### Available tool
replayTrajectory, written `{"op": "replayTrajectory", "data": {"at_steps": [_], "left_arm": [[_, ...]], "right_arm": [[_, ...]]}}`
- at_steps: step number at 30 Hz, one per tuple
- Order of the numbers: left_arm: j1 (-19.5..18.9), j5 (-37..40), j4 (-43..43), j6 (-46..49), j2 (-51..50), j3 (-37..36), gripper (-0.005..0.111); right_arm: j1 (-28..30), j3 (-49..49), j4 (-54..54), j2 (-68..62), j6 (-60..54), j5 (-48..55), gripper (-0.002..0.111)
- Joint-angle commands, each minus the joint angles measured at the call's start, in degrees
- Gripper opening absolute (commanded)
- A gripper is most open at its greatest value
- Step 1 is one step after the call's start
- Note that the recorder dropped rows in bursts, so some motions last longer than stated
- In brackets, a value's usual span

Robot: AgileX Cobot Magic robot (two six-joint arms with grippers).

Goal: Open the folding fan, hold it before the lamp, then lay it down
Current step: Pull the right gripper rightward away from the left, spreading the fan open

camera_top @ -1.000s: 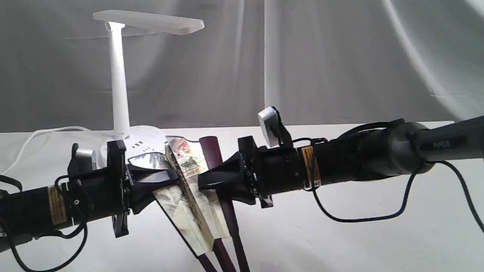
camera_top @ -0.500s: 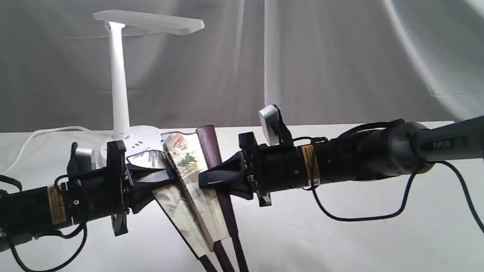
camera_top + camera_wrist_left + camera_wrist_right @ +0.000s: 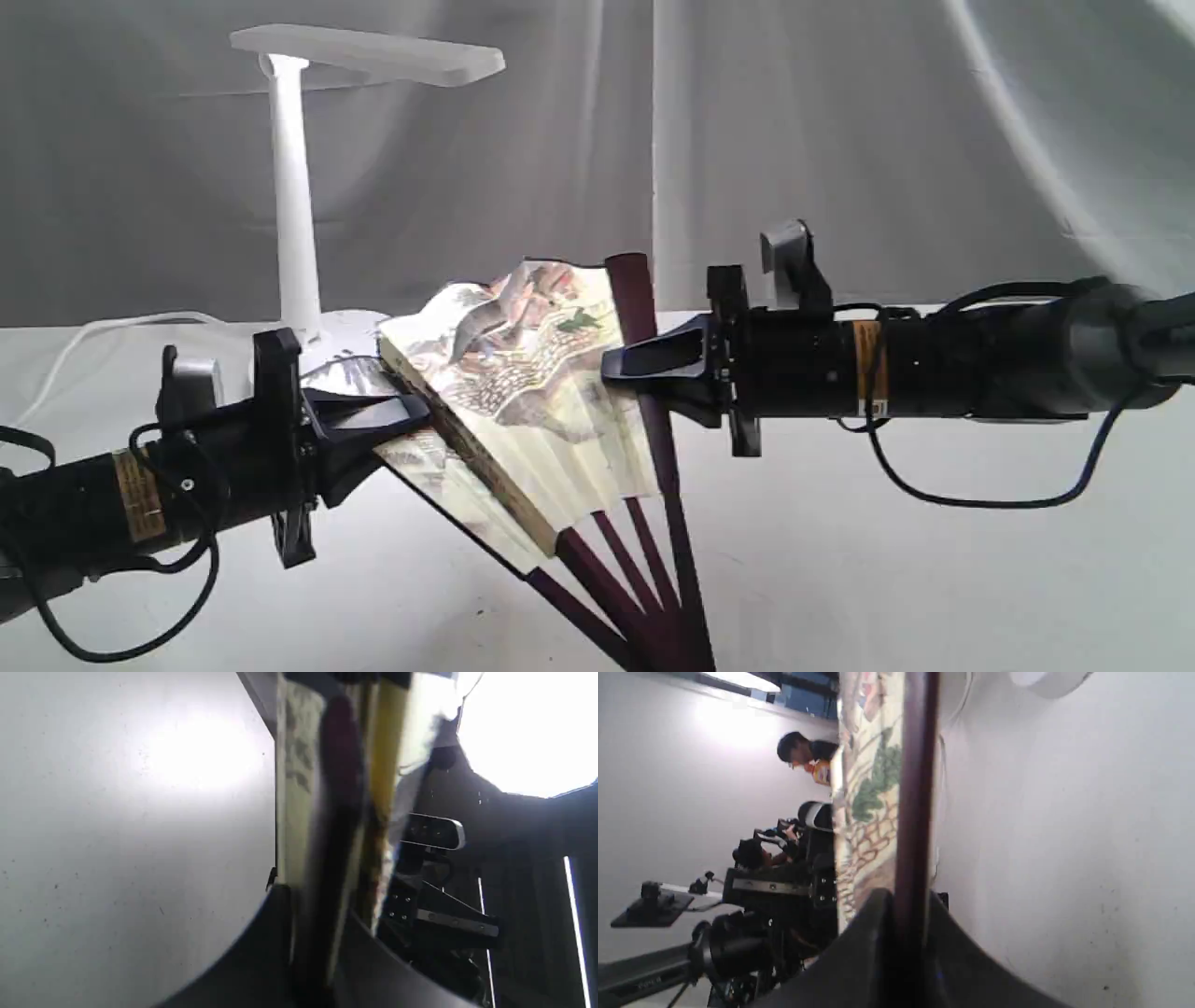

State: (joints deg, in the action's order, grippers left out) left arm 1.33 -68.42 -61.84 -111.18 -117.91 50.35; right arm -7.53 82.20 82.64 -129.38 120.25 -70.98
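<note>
The folding fan (image 3: 532,373) hangs partly spread above the table, its painted cream leaf fanned between both grippers and its maroon ribs meeting low at the pivot. My left gripper (image 3: 420,420) is shut on the left guard and folded leaf (image 3: 336,812). My right gripper (image 3: 621,366) is shut on the right maroon guard (image 3: 913,788). The white lamp (image 3: 294,187) stands behind the fan at the back left, its flat head (image 3: 369,53) above and its round base partly hidden by the fan.
A white cord (image 3: 103,329) runs left from the lamp base over the white table (image 3: 934,579). A grey curtain hangs behind. The right arm's black cable (image 3: 971,499) droops under it.
My right gripper has pulled the right guard away to the right and slightly up, spreading the fan's leaf wider. The left gripper has stayed almost in place.
</note>
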Motion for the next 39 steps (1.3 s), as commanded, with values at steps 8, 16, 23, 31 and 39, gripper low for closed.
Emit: {"op": "replayTrajectory", "data": {"at_steps": [8,16,23,31,39], "left_arm": [[-0.1,-1.5,9.7,0.8,0.4,-0.1,0.000],[-3.1,-0.1,16.0,-3.6,0.4,-0.1,0.000],[-8.1,-0.1,17.6,-5.8,0.4,-0.1,0.000],[-10.0,-0.2,15.8,-5.8,0.4,-0.1,0.000],[-10.0,-0.2,14.0,-5.8,0.4,-0.2,0.000]], "right_arm": [[8.9,-0.1,-8.0,1.0,-0.7,1.0,0.000],[14.7,-0.7,-14.9,1.0,-0.7,2.2,0.000],[18.2,-5.1,-20.5,1.0,-0.7,4.0,0.000],[19.6,-10.7,-25.1,1.0,-0.7,5.5,0.000],[19.6,-15.7,-34.0,1.0,-7.8,3.4,0.000]]}}
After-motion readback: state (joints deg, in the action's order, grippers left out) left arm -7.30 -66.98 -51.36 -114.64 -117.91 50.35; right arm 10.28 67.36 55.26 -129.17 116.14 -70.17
